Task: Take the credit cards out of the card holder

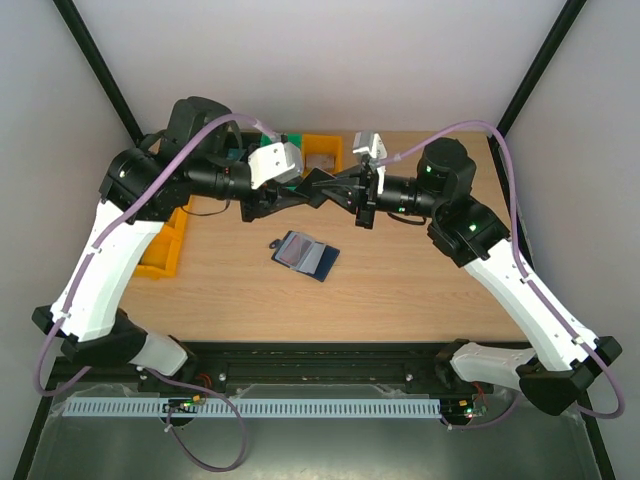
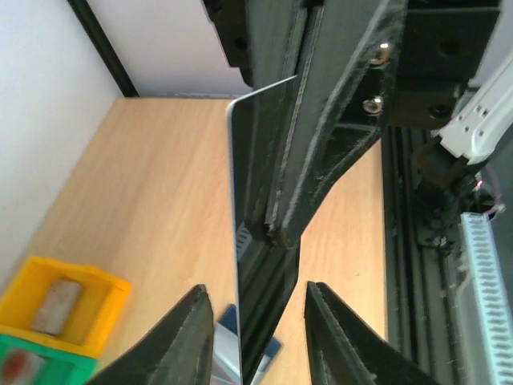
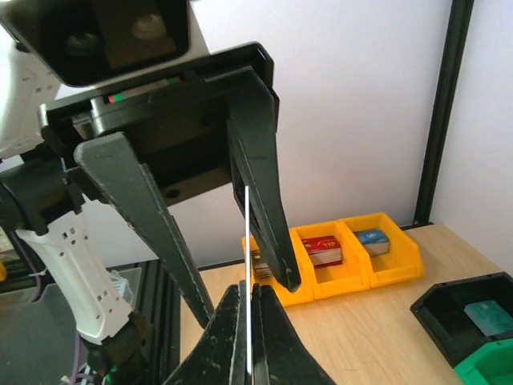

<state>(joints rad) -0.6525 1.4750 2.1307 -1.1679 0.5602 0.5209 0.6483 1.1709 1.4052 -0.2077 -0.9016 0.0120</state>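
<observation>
Both grippers meet in mid-air above the back of the table. My right gripper [image 3: 251, 341] [image 1: 347, 187] is shut on a thin credit card [image 3: 248, 241], seen edge-on and standing upright. In the left wrist view the card [image 2: 252, 144] shows a dark glossy face. My left gripper [image 2: 258, 337] [image 1: 301, 191] is open, one finger [image 3: 144, 216] well off the card on one side, the other finger [image 3: 264, 208] close beside it. The navy card holder [image 1: 305, 255] [image 2: 227, 317] lies open on the table below, with lighter pockets showing.
Yellow bins [image 1: 165, 255] stand at the table's left edge, and another yellow bin [image 1: 322, 152] and a green one [image 1: 295, 140] at the back. The right wrist view shows yellow bins [image 3: 353, 253] holding card stacks, plus a black bin [image 3: 473, 309].
</observation>
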